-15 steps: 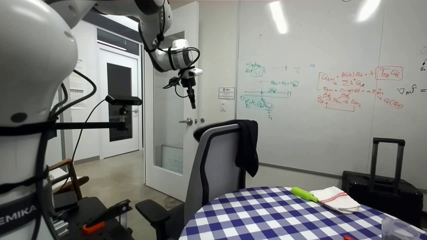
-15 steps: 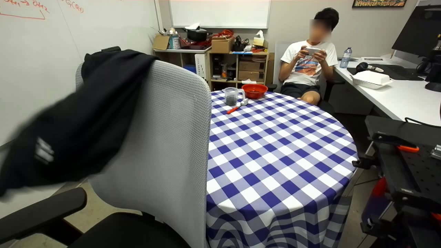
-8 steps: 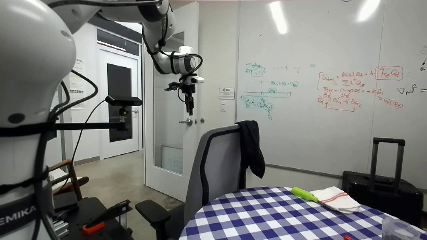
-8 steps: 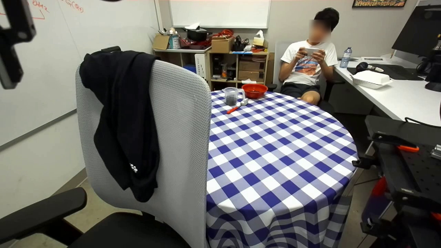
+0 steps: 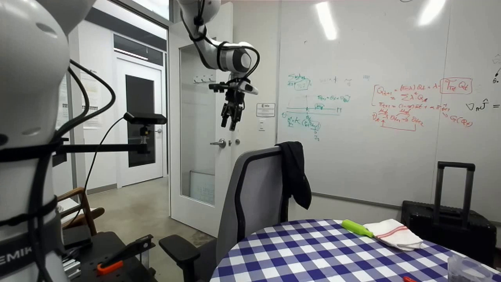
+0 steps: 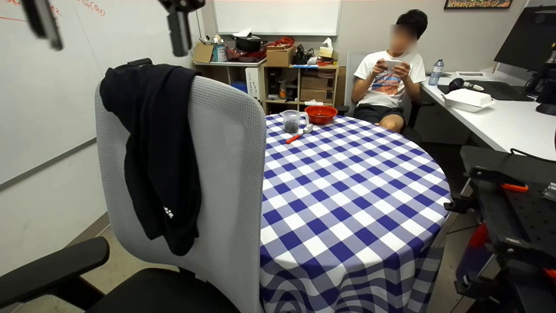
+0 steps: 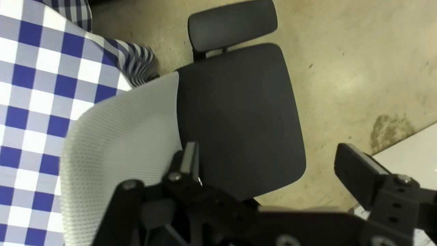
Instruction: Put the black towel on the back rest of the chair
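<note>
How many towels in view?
2: black towel draped over the chair's back rest, white red-striped towel on the checkered tablecloth. More could be hidden.

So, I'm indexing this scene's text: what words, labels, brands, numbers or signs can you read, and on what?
"EMIK", rest out of sight: robot's base label
"Qt+1 = (1-λ)Qt + λ", red, continuing into a box: whiteboard
"∇mĴ =", black: whiteboard
"DEPANNEUR", probably, then unclear: poster
Only partly legible: other marker writing
Too small or blurred: wall sign, posted papers, bottle label, shirt print
Black towel: white mark, no legible letters
</note>
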Available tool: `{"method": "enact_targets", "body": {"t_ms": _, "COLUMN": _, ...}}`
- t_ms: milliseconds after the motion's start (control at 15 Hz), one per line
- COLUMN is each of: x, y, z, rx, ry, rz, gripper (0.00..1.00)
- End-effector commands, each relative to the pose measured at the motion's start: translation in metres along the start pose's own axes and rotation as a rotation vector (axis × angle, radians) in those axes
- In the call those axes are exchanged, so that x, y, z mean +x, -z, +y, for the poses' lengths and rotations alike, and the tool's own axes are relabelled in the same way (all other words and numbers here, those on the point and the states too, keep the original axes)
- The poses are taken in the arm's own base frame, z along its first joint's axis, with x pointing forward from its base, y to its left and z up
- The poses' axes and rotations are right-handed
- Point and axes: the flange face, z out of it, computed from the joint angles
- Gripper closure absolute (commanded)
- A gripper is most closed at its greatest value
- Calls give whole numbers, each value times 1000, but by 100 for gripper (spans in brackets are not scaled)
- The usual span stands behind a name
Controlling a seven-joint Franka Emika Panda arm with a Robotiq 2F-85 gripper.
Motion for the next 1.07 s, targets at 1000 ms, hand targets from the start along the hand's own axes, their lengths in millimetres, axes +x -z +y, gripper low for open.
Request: {"method": "enact_targets", "body": {"t_ms": 1000, "x": -81, "y": -22, "z": 265, "rx": -91, "ry": -211, "rz": -41, "gripper": 0}}
